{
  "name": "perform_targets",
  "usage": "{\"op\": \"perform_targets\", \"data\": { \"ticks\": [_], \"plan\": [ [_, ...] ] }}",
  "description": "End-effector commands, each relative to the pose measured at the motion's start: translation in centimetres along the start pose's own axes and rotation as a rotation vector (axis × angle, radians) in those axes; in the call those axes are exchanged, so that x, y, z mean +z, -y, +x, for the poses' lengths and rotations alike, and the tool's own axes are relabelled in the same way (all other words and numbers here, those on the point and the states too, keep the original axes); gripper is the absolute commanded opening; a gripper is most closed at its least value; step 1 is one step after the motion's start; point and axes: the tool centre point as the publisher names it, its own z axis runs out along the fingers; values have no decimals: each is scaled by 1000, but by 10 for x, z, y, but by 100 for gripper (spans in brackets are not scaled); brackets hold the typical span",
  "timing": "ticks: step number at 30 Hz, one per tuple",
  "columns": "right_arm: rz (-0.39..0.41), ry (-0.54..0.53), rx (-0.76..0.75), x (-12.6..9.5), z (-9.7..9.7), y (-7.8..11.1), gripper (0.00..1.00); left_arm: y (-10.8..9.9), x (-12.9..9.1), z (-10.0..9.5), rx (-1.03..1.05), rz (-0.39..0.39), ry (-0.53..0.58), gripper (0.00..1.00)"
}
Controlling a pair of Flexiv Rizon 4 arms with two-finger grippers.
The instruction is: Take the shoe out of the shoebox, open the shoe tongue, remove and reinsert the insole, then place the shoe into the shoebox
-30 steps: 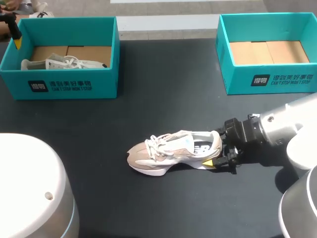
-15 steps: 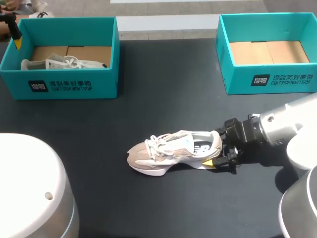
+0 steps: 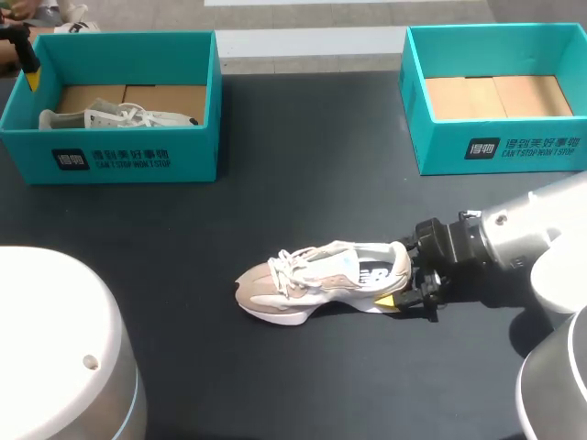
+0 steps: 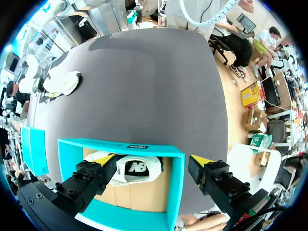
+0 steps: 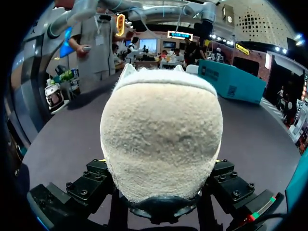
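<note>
The right gripper (image 3: 408, 275) is closed on the heel of the shoe (image 3: 316, 280), which sits mid-table (image 3: 303, 147), and the left gripper (image 4: 154, 166) hangs open over the left box (image 4: 120, 144), so unboxing looks done and opening the tongue comes next, likely needing the left arm brought across.

Head camera overhead behind, wrist cameras close, sharing shoe (image 3: 321, 280)
</note>
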Motion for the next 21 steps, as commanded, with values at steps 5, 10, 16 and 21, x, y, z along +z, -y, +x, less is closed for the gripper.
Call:
{"op": "perform_targets", "data": {
  "ticks": [5,10,16,21],
  "plan": [
    [3,2,0,2,0,-1,0,28,-26,-50,-671,64,84,100],
    [3,2,0,2,0,-1,0,55,-22,-71,-1366,15,16,100],
    [3,2,0,2,0,-1,0,57,-20,-76,-1414,1,-1,100],
    [3,2,0,2,0,-1,0,57,-20,-76,-1414,1,-1,100]
  ]
}}
